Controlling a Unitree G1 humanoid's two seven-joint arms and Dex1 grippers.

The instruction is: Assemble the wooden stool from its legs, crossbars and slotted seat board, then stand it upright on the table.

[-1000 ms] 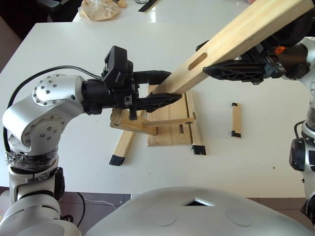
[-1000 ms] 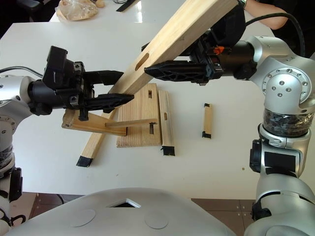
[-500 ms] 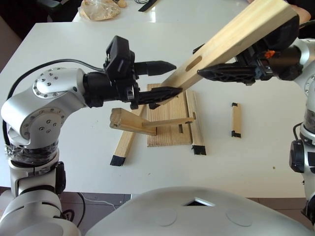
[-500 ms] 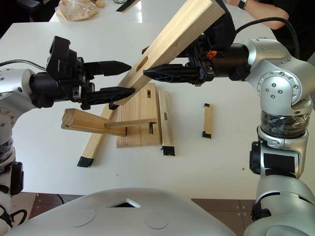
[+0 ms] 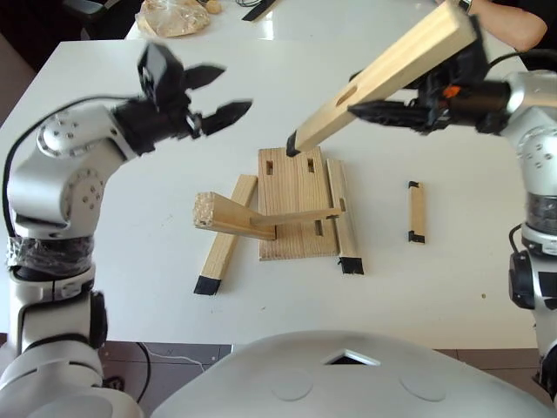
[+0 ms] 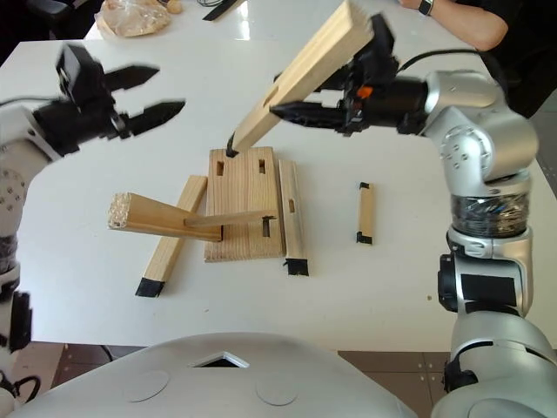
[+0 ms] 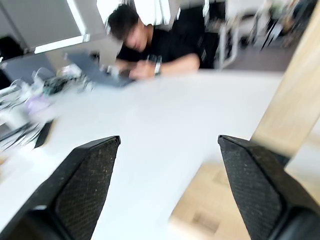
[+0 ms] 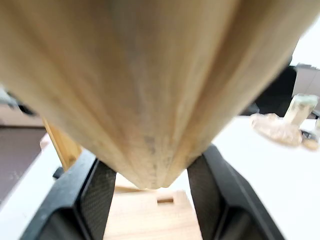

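**Head views:** Right gripper (image 5: 361,103) was clenched on a leg (image 5: 392,68), held tilted, its capped end low near the far slot of the board (image 5: 300,187), probably lined up for seating. Left gripper (image 5: 228,90) was spread and empty, raised left of the parts. A crossbar (image 5: 418,212) lay well right of the board.

**Left wrist:** Fingers (image 7: 85,185) stood wide apart, nothing between them.

**Right wrist:** The leg sat wedged between both fingers, with the board beneath.
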